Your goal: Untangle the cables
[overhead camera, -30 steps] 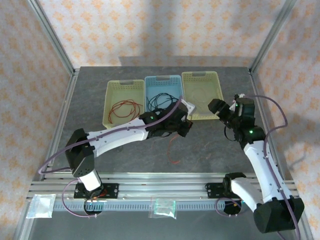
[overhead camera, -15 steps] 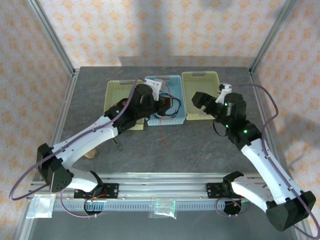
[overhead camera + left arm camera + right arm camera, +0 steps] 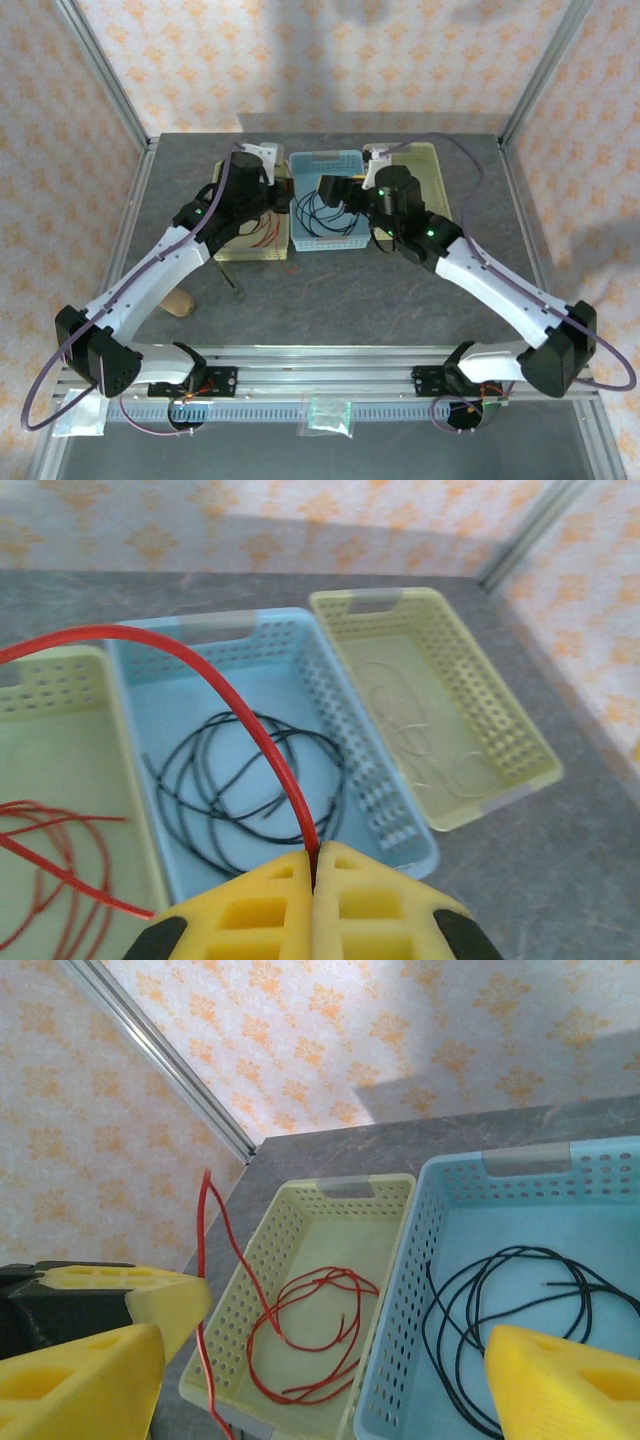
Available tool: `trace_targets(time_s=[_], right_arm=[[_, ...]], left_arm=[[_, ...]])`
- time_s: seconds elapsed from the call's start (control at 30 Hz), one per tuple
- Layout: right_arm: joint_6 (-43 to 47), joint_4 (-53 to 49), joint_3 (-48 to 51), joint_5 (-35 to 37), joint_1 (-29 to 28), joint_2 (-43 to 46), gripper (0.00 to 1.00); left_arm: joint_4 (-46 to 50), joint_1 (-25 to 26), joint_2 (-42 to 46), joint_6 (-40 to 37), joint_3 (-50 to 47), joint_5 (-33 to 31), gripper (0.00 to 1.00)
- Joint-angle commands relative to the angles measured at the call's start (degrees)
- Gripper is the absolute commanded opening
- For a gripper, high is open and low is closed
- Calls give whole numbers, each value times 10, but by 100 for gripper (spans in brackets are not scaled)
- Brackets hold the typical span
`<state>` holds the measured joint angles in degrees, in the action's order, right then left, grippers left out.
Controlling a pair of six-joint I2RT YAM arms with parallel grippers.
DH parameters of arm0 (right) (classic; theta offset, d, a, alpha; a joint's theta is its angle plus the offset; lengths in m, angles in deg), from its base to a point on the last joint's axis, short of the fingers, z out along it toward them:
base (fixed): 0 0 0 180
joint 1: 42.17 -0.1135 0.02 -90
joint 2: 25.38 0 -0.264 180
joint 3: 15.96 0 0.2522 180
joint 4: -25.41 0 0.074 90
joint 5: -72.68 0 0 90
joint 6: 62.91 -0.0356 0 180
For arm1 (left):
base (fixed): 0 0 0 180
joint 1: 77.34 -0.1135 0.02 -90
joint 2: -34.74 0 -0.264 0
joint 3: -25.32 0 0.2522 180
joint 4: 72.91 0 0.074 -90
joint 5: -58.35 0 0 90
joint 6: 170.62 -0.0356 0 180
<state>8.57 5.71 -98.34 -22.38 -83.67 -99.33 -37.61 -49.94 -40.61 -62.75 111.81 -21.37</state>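
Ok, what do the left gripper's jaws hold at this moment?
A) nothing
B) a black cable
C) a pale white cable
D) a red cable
D: in the left wrist view the left gripper has its jaws shut on a red cable that arches away above the blue basket.

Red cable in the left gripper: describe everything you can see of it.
The red cable is a thin, smooth, flexible wire that looks plastic-coated. The left gripper is shut on it, with the wire pinched between its yellow fingers. From the pinch it rises and arcs in the air over the blue basket toward the left yellow basket, where red loops lie coiled. It cannot be told whether those loops belong to the same wire.
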Motion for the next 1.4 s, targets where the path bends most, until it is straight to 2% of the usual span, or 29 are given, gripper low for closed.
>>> trace_targets(time_s=[0.0, 0.3, 0.47, 0.67, 1.07, 1.37], right_arm=[[18, 35, -36, 28, -3, -24, 84], [21, 45, -53, 11, -11, -42, 83], [71, 61, -47, -25, -37, -39, 84], [87, 59, -47, -12, -63, -41, 84], [68, 56, -11, 13, -64, -20, 84], [66, 49, -3, 19, -64, -13, 83]], left_arm=[[35, -35, 9, -34, 16, -11, 0], [26, -117, -32, -68, 30, 3, 0], [14, -143, -74, -69, 41, 17, 0], [-2, -172, -119, -56, 61, 25, 0], [-4, -178, -231, 21, 150, -15, 0], [36, -178, -301, 31, 207, -33, 0]])
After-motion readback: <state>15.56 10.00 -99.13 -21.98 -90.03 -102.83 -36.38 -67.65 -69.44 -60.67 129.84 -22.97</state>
